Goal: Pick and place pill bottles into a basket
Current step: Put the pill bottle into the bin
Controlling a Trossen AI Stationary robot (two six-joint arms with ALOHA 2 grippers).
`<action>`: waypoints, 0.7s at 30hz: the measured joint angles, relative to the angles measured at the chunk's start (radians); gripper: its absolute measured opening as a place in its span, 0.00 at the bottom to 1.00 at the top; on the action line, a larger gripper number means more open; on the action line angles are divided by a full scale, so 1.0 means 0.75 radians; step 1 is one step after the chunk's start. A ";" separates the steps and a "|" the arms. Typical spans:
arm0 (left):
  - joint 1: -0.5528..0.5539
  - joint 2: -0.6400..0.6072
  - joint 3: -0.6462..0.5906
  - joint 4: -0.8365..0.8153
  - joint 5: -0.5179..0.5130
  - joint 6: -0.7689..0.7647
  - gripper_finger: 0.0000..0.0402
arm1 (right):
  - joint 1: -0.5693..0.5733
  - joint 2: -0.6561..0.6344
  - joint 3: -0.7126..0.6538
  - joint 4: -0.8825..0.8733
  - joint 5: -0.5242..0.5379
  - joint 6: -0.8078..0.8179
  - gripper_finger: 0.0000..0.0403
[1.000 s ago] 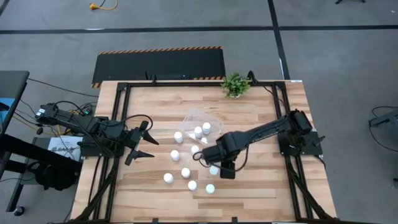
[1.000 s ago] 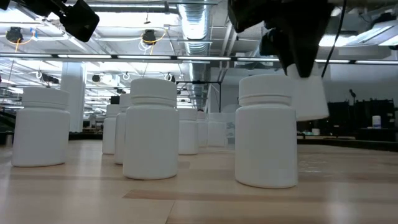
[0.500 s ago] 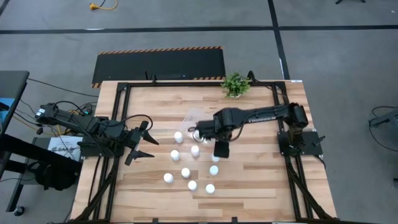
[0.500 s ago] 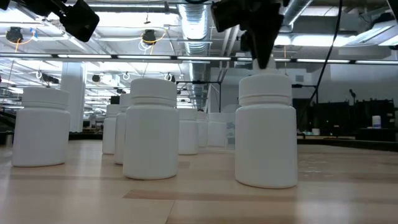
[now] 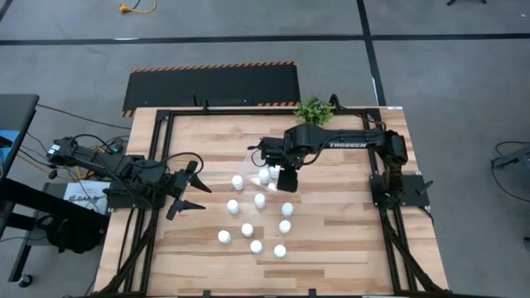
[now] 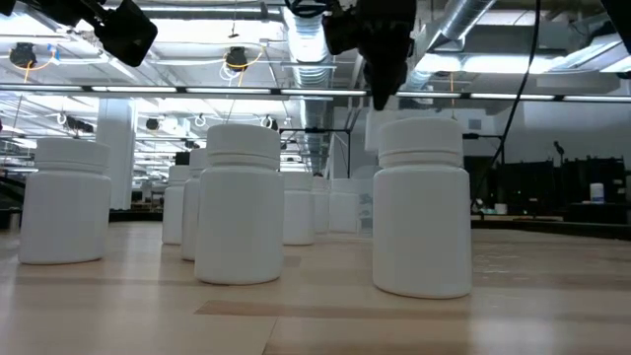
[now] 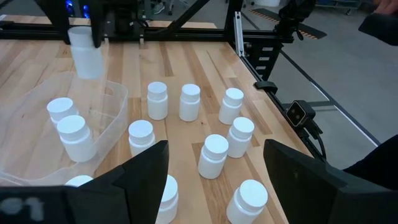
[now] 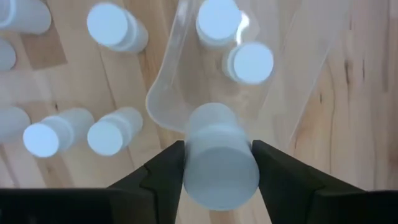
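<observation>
The right pincer (image 8: 217, 163) hangs over the basket (image 8: 311, 68), its fingers flanking a pill bottle (image 8: 219, 155) whose long axis runs upright, cap toward the wrist. The basket's open floor lies straight below it, beside two bottles already inside, so the coming release looks like a plain drop. The basket sits mid-counter, toward the far side, with the loose bottles (image 5: 248, 229) on the near side of it. The left pincer (image 5: 189, 190) waits wide and empty at the counter's (image 5: 348, 248) left edge, farther from the basket.
</observation>
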 joint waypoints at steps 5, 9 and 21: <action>0.000 0.000 0.000 0.000 0.000 0.000 0.63 | -0.002 0.000 0.000 0.062 -0.001 -0.035 0.37; 0.000 0.000 0.000 0.000 0.000 0.000 0.63 | -0.001 0.004 0.000 0.082 0.002 -0.047 0.40; 0.000 0.000 0.000 0.000 0.000 -0.001 0.63 | -0.001 0.051 0.004 0.136 0.001 -0.076 0.34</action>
